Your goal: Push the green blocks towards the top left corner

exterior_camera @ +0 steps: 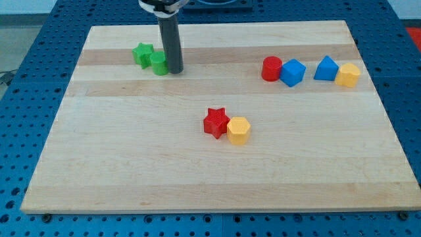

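Touching green cylinder [158, 64]: my tip [175, 70]

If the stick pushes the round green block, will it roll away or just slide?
Probably slide: the green cylinder stands on its flat end. It may nudge the green star touching it on the view's left. My tip sits right beside it, on the view's right.
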You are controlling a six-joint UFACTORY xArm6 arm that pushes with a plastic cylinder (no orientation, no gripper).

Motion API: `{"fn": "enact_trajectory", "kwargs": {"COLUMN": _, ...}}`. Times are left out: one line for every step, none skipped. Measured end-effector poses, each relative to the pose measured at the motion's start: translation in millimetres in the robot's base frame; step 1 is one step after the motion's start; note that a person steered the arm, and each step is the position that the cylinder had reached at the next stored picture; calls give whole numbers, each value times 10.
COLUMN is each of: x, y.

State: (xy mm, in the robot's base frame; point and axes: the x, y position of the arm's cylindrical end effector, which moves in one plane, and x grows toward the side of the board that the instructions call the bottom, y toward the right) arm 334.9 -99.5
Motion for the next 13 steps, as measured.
{"fn": "enact_trajectory", "kwargs": {"x": -63, "y": -206}}
{"fn": "enact_trajectory", "kwargs": {"x": -80, "y": -322}}
{"fn": "enact_trajectory", "kwargs": {"x": -80, "y": -344}}
{"fn": "enact_trajectory", "kwargs": {"x": -102, "y": -351}}
{"fn": "enact_trajectory", "kwargs": {"x": -102, "y": -351}}
{"fn": "enact_trajectory", "kwargs": {"x": 108, "y": 289}}
{"fn": "enact_trajectory", "kwargs": {"x": 172, "y": 301}}
{"fn": "enact_trajectory", "kwargs": {"x": 100, "y": -63}}
{"fn": "enact_trajectory", "kwargs": {"x": 146, "y": -386}}
{"fn": "enact_trajectory", "kwargs": {"x": -263, "y": -602}}
{"fn": "enact_trajectory", "kwargs": {"x": -322, "y": -660}}
{"fn": "enact_trajectory", "kwargs": {"x": -375, "y": -688}}
{"fn": "enact_trajectory", "kwargs": {"x": -349, "y": -731}}
